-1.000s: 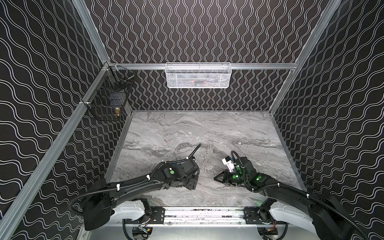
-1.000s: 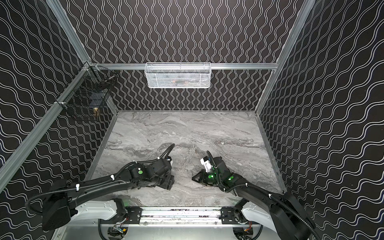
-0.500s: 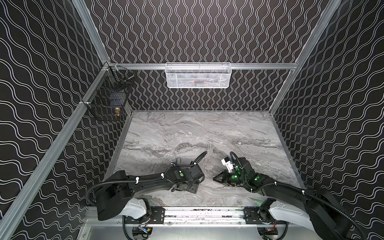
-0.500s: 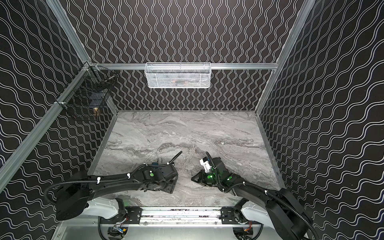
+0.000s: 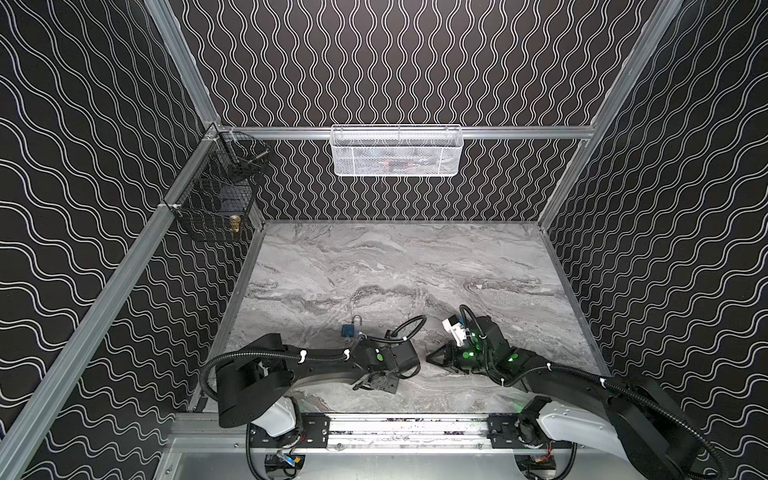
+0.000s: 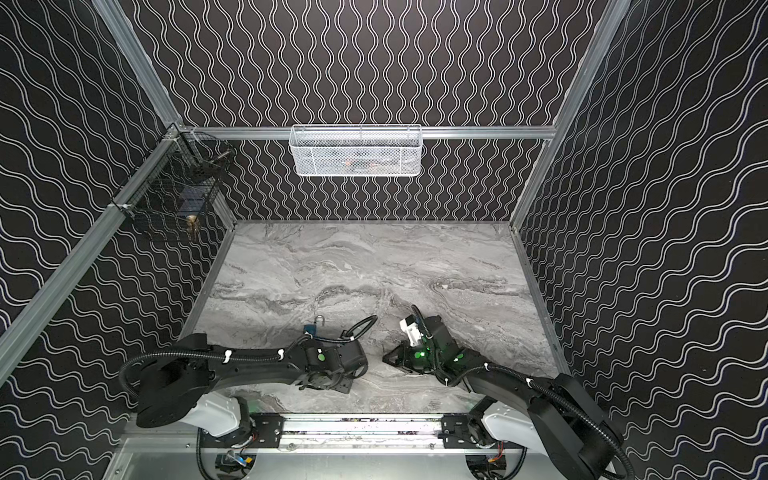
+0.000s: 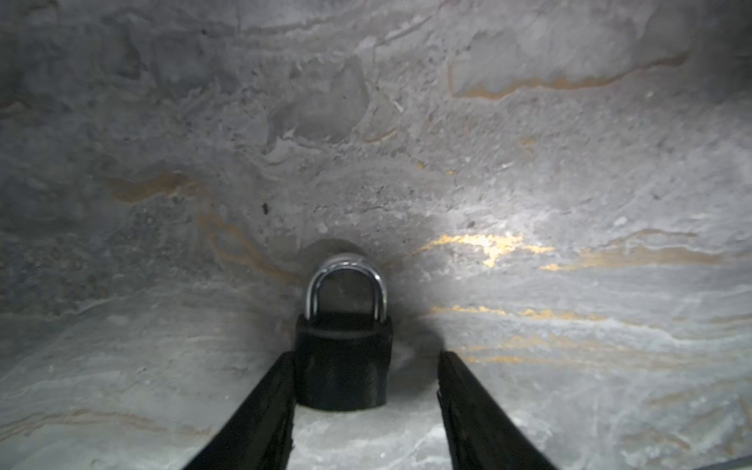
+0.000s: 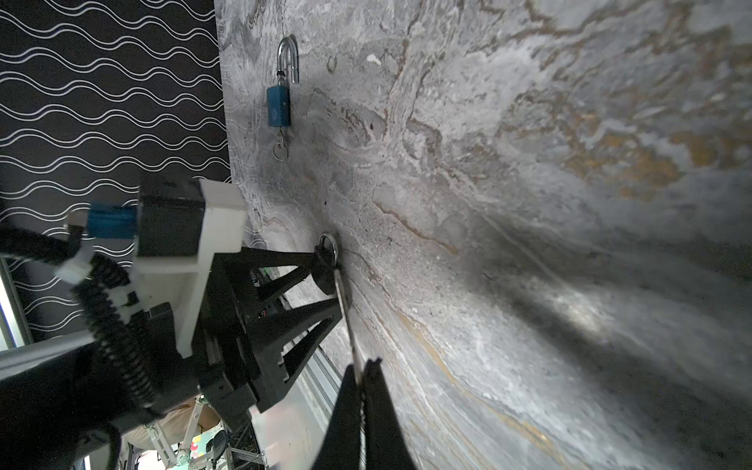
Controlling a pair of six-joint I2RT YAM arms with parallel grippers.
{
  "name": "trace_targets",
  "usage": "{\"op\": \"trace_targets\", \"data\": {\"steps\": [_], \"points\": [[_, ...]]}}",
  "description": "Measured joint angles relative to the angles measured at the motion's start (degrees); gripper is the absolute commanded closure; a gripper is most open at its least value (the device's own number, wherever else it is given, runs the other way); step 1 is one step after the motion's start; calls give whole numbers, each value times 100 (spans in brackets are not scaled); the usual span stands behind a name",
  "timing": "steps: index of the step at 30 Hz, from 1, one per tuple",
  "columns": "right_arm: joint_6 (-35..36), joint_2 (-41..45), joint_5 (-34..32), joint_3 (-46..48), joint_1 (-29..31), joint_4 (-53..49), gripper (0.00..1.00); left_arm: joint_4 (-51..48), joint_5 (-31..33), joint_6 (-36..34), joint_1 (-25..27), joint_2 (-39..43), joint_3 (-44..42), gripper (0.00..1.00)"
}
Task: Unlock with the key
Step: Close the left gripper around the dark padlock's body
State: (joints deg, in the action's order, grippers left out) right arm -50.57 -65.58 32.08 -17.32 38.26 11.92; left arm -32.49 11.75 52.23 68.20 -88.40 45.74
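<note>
A black padlock (image 7: 344,362) with a chrome shackle stands on the marble between the fingers of my left gripper (image 7: 366,358). One finger touches its side and the other stands a gap away, so the gripper is open. In both top views the left gripper (image 5: 374,380) (image 6: 324,384) covers that padlock. My right gripper (image 8: 360,372) (image 5: 430,358) is shut on a thin silver key (image 8: 346,321). The key's tip is still clear of the black padlock (image 8: 325,280).
A blue padlock (image 5: 348,331) (image 8: 278,106) with its shackle open and a key ring at its base lies on the marble just beyond the left arm. A white mesh basket (image 5: 397,151) hangs on the back wall and a black wire basket (image 5: 216,199) on the left wall.
The left arm has drawn back toward the near edge, uncovering the blue padlock, and its fingers have narrowed around the black padlock. The right arm has hardly moved.
</note>
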Motion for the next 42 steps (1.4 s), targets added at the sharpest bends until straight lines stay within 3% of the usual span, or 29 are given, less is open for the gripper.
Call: {"op": "trace_targets", "data": {"steps": [16, 42], "points": [[7, -11, 22, 39, 0, 46, 100, 22, 348, 728, 50, -236, 114, 46], [9, -114, 22, 4, 0, 81, 100, -83, 431, 778, 85, -345, 221, 59]]}}
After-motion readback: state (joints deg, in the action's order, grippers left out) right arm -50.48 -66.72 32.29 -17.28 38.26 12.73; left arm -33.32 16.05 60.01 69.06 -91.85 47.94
